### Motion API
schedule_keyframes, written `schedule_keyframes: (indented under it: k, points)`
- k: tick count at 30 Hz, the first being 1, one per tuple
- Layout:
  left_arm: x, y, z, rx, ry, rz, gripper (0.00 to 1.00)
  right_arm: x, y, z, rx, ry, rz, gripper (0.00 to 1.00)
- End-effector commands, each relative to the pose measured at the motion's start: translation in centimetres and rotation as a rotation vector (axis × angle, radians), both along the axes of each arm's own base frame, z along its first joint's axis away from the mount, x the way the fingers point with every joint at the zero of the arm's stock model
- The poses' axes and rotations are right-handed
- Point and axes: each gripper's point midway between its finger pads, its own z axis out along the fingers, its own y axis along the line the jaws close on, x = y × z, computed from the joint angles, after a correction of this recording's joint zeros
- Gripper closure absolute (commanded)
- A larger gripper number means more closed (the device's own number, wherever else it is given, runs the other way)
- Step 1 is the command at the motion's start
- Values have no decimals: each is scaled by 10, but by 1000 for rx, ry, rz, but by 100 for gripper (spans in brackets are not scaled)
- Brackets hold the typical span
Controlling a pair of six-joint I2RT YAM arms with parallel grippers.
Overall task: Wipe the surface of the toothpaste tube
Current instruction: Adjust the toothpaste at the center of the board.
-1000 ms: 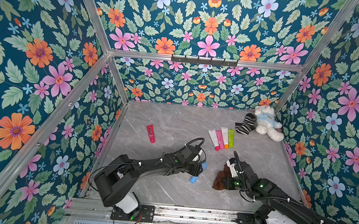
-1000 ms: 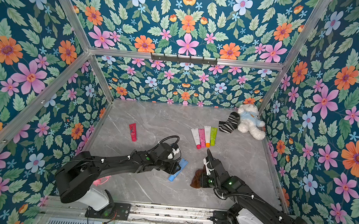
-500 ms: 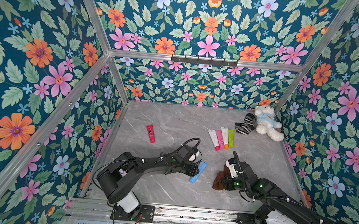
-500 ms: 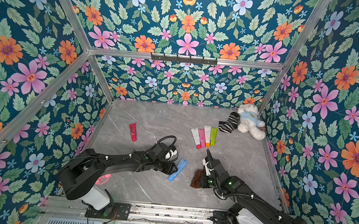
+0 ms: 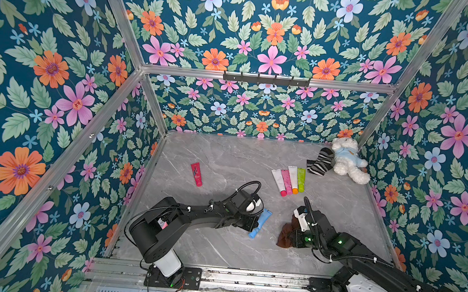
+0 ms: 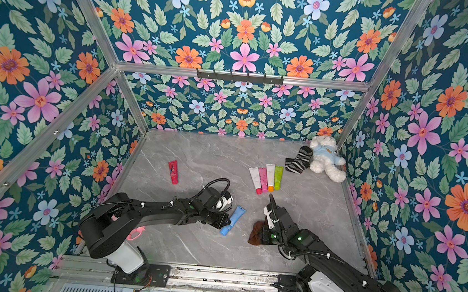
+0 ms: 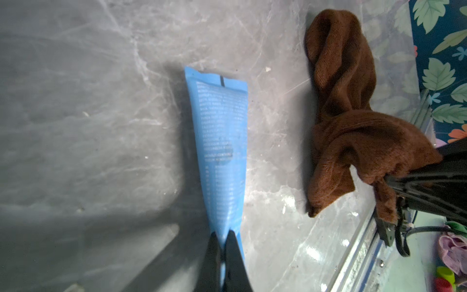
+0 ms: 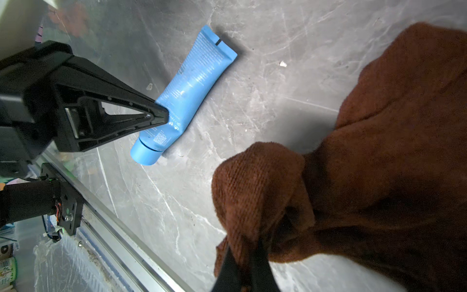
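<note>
While the blue toothpaste tube (image 5: 260, 222) lies on the grey marble table (image 5: 226, 157), a little toward 6 o'clock of its centre, its crimped end points to 1 o'clock and its cap to 7 o'clock. The left gripper (image 7: 222, 242) reaches in from 9 o'clock and is pinched tight on the tube near the cap. At the tube's 3 o'clock, apart from it, the right gripper (image 8: 242, 252) is clamped on a bunched brown cloth (image 5: 285, 235). At the tube's 1 o'clock, four tubes (image 5: 292, 178) lie side by side.
</note>
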Motion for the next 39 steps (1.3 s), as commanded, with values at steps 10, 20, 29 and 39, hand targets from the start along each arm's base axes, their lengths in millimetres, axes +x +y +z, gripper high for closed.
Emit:
schedule_keyframes:
  k: [10,20,29,39]
  points:
    - [44,107,36,628,-323,294,100,-1,3,1,15,-3,13,100]
    - [67,141,38,945,-464,393,100,0,3,1,13,-2,11,100]
    - [66,110,18,1003,-490,332,94,0,2,1,8,-3,11,100]
    - [53,88,-4,967,-477,284,70,0,3,1,11,-2,13,100]
